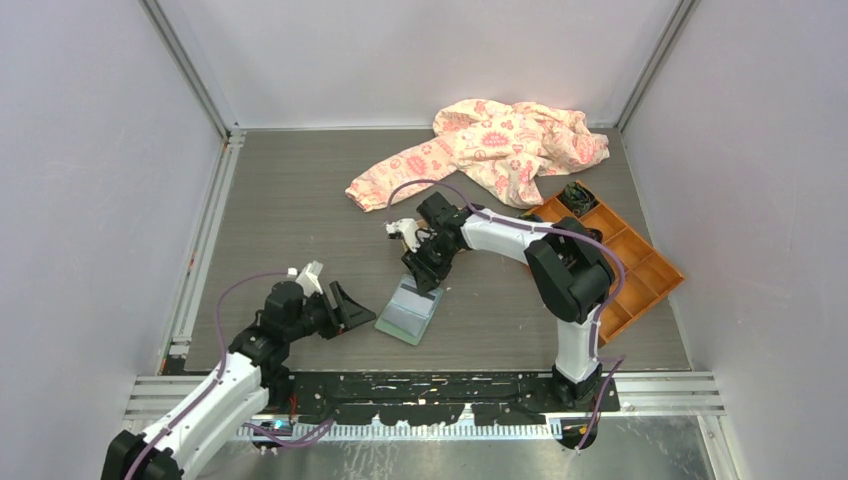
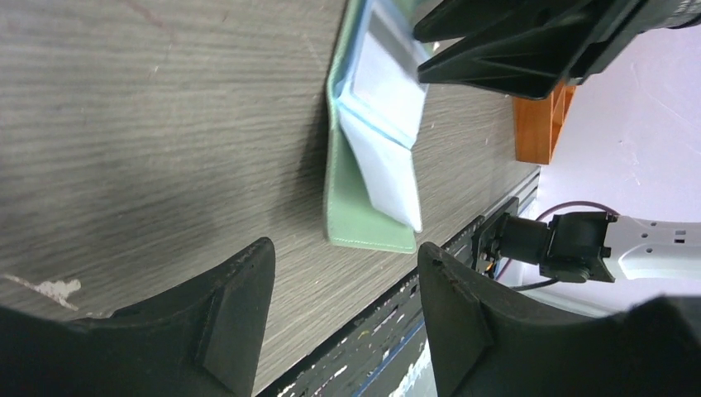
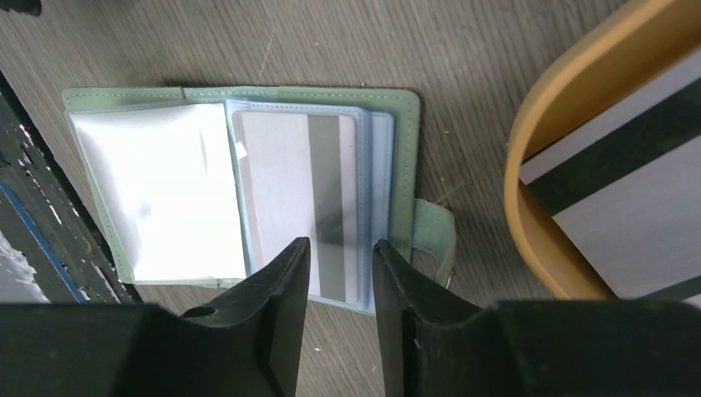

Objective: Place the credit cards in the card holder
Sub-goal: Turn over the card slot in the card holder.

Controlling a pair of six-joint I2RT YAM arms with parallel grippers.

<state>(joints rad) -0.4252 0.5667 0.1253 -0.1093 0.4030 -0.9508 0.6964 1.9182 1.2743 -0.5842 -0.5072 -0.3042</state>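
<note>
card holder (image 3: 403, 141) spread, card (image 3: 285, 190) sleeved, R gripper (image 3: 340, 246) above

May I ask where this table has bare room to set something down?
Widest: the far-left grey table, between the left wall and the pink patterned cloth. Smaller: near strip between the open pale green wallet and the orange compartmented box. Crowded around the wallet, where the left gripper and right gripper are.

The card holder (image 3: 405, 149) looks like matt pale green leatherette, stitched, with glossy clear plastic sleeves (image 3: 165, 190) holding a smooth grey credit card (image 3: 281, 190). Under it is the matt wood-grain table (image 1: 300, 220). Beside it is a smooth orange plastic tray (image 3: 522, 165), and beyond it soft printed cloth (image 1: 500, 145).
</note>
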